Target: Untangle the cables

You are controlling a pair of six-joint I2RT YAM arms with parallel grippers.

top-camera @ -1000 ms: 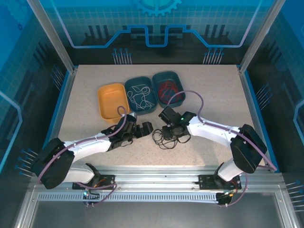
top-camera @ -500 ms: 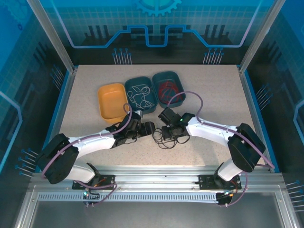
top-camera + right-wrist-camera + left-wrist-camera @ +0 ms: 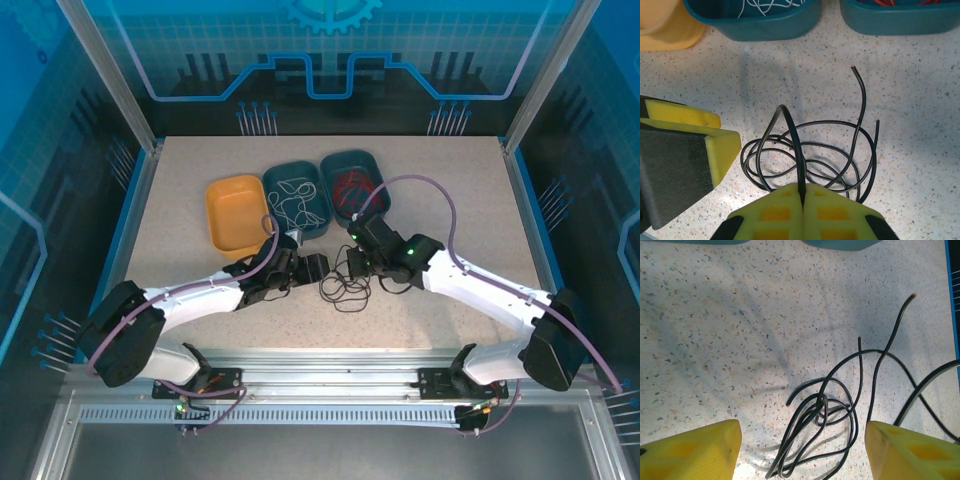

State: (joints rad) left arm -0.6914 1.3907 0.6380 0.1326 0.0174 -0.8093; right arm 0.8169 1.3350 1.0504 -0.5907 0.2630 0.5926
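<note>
The black cable lies as a loose tangle on the speckled table between the two arms. My right gripper is shut on one strand of the black cable, which arches up from the coil into the closed fingers. My left gripper is open, its yellow fingers standing on either side of the tangle without touching it. In the top view the left gripper sits just left of the coil and the right gripper just behind it. The white cable and the red cable each lie in a teal bin.
Three bins stand in a row behind the grippers: an orange one, a teal one and a second teal one. The left gripper's finger is close to the coil's left side in the right wrist view.
My right gripper has shut on a strand of the black cable and lifted it up from the table. My left gripper has narrowed and moved right over the tangle.
</note>
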